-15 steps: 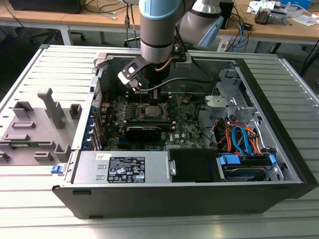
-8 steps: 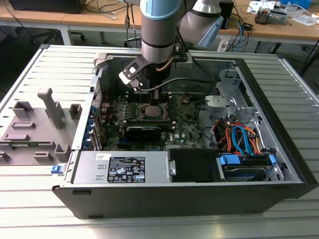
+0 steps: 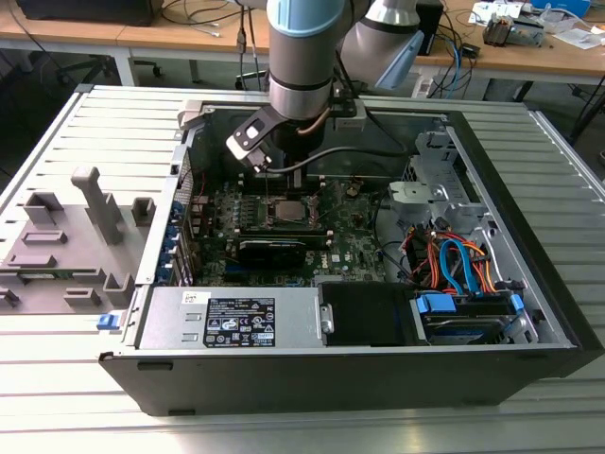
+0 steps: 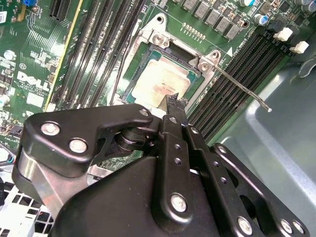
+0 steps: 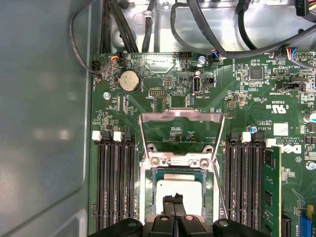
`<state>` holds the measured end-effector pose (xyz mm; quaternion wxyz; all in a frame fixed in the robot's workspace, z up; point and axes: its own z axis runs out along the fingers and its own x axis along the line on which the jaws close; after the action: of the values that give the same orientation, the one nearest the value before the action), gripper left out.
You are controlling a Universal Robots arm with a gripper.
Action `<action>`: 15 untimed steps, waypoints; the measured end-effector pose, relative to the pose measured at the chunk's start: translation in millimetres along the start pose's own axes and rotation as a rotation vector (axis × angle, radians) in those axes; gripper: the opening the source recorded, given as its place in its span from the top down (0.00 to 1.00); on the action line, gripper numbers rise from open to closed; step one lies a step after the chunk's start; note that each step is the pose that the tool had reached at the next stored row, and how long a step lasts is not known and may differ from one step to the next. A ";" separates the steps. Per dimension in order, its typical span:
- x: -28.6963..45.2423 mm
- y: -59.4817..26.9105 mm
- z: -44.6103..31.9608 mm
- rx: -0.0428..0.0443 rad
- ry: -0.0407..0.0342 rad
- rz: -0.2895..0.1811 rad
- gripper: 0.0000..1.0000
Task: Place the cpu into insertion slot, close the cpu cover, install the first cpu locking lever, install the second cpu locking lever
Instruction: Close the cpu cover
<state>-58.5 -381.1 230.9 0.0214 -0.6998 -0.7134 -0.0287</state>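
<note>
**Cpu seated in the socket, cover up, fingers closed above it**

Exterior view: the arm point(image 3: 302, 57), blue-grey with smooth round joints, reaches down into an open black computer case point(image 3: 558, 317) lying on a ribbed aluminium table point(image 3: 76, 416). The case walls ring the green motherboard point(image 3: 350, 251), so the only open room is from above. The cpu point(image 3: 284, 210) shows as a small pale square directly under the arm.

Second wrist view: the matte black gripper point(image 4: 174, 101), with bolted links, tapers to tips pressed together with nothing between them, just over one edge of the cpu point(image 4: 158, 81). The chip's dull silver top lies flat in the socket. A thin wire locking lever point(image 4: 242, 89) slants out over the memory slots.

First wrist view: the cpu cover point(image 5: 181, 115), a thin silvery frame, stands swung up from its hinge, leaving the cpu point(image 5: 190, 190) uncovered. Black memory slots point(image 5: 116, 187) flank the socket closely.
</note>
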 end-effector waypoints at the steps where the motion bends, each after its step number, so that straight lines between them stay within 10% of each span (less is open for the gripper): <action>1: 0.0 0.2 -0.2 0.0000 0.0001 0.000 0.89; 15: 0.1 2.4 -1.8 0.0000 0.0005 0.000 0.89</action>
<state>-56.1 -381.1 232.8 0.0216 -0.6998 -0.7134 -0.0289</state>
